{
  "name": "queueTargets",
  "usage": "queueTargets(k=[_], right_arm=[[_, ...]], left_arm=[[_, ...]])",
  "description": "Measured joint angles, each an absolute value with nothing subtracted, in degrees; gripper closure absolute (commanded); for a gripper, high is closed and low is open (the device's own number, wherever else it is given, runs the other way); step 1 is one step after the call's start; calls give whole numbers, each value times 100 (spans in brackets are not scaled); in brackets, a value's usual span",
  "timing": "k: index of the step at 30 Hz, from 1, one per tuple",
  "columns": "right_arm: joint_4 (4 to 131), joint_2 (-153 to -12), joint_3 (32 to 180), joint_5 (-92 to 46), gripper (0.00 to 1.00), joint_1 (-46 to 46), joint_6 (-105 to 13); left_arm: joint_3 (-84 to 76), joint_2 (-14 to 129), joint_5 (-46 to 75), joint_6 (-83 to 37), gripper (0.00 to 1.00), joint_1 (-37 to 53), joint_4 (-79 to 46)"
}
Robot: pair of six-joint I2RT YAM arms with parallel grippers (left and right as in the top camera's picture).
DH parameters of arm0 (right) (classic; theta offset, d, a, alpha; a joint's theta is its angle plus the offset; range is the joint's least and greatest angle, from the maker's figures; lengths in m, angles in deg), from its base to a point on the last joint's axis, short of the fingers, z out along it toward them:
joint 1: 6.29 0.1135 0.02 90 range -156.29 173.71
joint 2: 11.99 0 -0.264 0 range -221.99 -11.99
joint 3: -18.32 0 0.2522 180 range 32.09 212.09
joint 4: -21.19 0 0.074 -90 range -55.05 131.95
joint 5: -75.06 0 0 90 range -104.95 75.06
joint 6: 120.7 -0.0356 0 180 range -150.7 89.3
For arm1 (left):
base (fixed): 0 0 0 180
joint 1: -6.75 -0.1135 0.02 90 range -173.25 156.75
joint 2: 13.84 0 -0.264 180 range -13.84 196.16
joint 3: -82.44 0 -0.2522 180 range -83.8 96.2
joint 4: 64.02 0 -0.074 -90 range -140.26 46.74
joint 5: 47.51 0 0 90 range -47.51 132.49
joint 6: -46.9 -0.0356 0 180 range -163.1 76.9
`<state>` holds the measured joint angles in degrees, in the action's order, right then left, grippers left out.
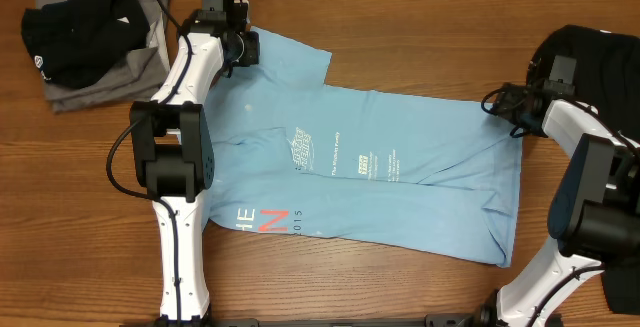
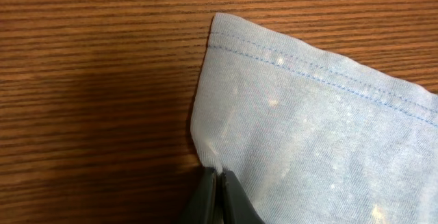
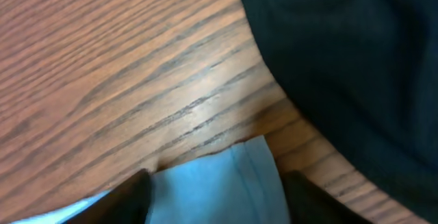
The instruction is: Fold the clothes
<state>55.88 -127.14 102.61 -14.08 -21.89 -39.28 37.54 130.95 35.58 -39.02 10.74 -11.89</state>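
Overhead, the limp light-blue T-shirt (image 1: 420, 167) is calling for corner grips: left claw (image 2: 217, 177) is pinching one stitched corner shut, right claw (image 3: 215, 191) is straddling another, open-jawed.

Black shirt (image 1: 600, 57) crowds the right hand (image 1: 502, 102); bare table (image 1: 420, 37) beyond blue shirt (image 1: 400, 182).

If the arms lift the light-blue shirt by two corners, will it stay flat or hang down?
It would probably sag: the shirt lies limp with soft creases. It looks thin and light, judging by the stitched hem. The left gripper pinches its edge shut, so a small pinch likely holds.
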Motion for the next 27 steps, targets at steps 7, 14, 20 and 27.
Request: queueTargets(k=[7, 14, 20, 27], right_arm=[[5590, -12743, 10265, -1329, 89, -2189, -3996], [5614, -12752, 10276, -1327, 96, -2189, -4237], [5988, -12765, 10442, -1325, 96, -2189, -4508], [6578, -12738, 10689, -1327, 96, -2189, -4873]], left_arm=[[3767, 13095, 3542, -3902, 96, 1074, -1172], [3855, 13066, 3359, -3902, 96, 1074, -746], [3852, 12795, 3247, -3902, 96, 1074, -249], [3855, 11928, 3295, -3928, 96, 1074, 435]])
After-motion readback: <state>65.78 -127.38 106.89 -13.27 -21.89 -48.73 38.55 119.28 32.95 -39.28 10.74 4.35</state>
